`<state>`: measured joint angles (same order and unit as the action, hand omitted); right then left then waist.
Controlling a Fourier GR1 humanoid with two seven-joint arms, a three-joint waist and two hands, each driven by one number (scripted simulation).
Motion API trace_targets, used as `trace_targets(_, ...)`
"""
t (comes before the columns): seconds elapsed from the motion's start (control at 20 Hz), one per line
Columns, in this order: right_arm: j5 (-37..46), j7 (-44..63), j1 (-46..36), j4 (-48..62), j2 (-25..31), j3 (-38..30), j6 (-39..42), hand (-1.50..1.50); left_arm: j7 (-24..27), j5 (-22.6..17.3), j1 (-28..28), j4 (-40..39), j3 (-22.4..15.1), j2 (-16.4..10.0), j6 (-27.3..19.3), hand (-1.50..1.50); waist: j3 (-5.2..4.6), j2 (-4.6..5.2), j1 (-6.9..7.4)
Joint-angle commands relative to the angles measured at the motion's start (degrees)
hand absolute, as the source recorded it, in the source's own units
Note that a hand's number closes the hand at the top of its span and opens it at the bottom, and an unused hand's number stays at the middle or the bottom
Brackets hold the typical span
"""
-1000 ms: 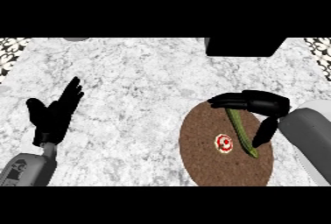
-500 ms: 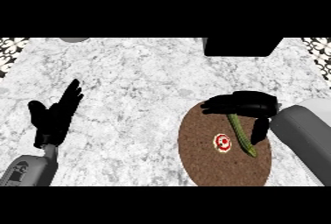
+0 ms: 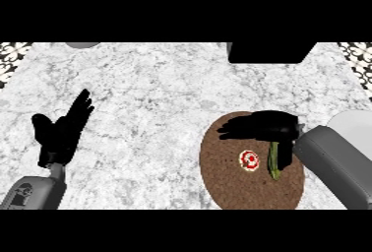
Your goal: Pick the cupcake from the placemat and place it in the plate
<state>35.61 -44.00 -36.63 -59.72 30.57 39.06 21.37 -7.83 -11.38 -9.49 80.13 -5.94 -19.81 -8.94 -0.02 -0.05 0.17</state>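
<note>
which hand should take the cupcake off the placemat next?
Right. The right hand hovers over the placemat, just beyond the cupcake. The left hand rests open at the view's left, well off the placemat.

Placemat cut off below, green stick partly hidden under right hand, black block cropped above

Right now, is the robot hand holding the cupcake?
No, the cupcake sits on the placemat, with bare mat showing between it and the right robot hand.
</note>
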Motion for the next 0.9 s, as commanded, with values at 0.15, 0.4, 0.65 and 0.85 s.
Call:
trace_targets(0.15,7.03,-0.44,1.99,3.06,-5.61,-1.57,-0.55,-1.50,4.00,1.60,-0.25,-4.56,2.01,1.46,3.51,0.00,0.01,0.12,-0.04)
trace_targets(0.4,10.73,-0.91,0.02,3.44,-6.79,-3.65,1.67,-1.50,-3.52,1.64,-0.94,1.95,3.25,1.31,2.76,0.00,0.03,0.02,0.14)
trace_targets(0.65,15.30,-3.93,1.50,4.91,-7.10,-0.08,-0.01,1.50,-0.47,4.91,-1.12,-1.80,1.55,4.72,0.92,0.00,0.02,0.11,-0.05)
trace_targets(0.85,16.17,-8.45,3.13,2.11,-5.79,1.26,-1.87,1.50,0.12,4.13,-0.45,-1.34,3.15,3.55,2.67,0.00,0.02,0.11,-0.01)
